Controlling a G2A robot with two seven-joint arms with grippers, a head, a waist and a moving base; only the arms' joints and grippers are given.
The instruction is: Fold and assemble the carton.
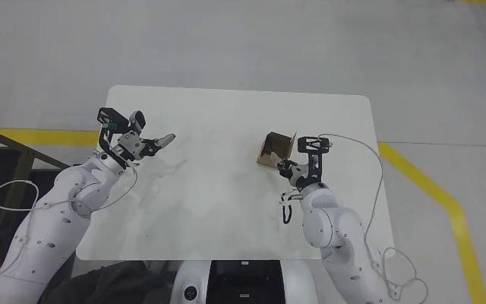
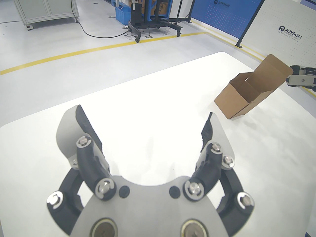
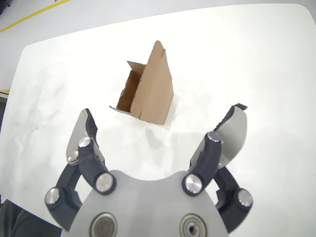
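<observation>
Brown carton sits right of centre on the white table from above, top open, one flap up, my right gripper just beside it and my left gripper well apart near the table's left edge. Left wrist view: my fingers spread wide, holding nothing, carton far across the table. Right wrist view: fingers wide too, empty, carton standing just ahead, tall flap towards me.
</observation>
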